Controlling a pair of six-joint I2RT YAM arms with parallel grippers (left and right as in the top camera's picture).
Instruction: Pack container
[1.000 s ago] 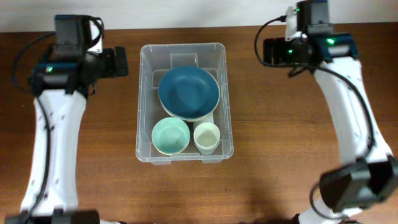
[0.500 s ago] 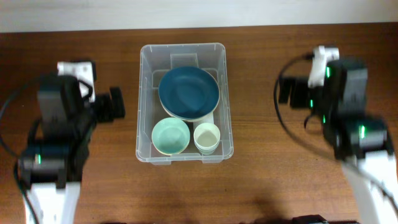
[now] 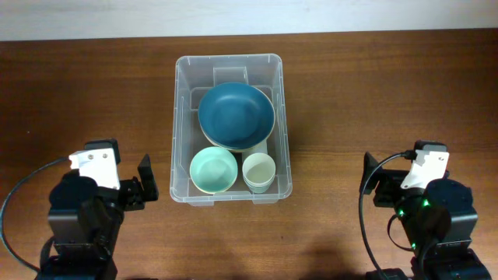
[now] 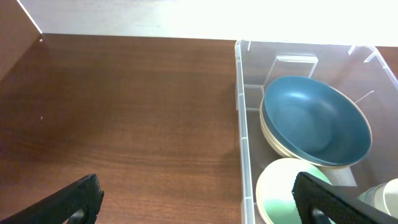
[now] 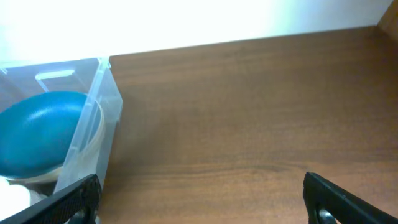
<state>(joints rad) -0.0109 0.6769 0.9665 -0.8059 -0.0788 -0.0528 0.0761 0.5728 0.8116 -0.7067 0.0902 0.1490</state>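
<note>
The clear plastic container (image 3: 180,124) stands at the table's middle. It holds a blue bowl (image 3: 235,115) stacked on a cream one, a mint green bowl (image 3: 213,169) and a pale cup (image 3: 258,171). The container also shows in the left wrist view (image 4: 241,124) and the right wrist view (image 5: 99,118). My left gripper (image 3: 144,183) is open and empty, left of the container near the table's front; its fingertips show in its wrist view (image 4: 196,202). My right gripper (image 3: 372,180) is open and empty, right of the container; its fingertips show in its wrist view (image 5: 202,199).
The brown wooden table (image 3: 366,101) spreads on both sides of the container. A pale wall runs along the table's far edge (image 3: 249,15).
Both arms have drawn back from the far corners of the table to the front, beside the container. The container and its contents have not moved.
</note>
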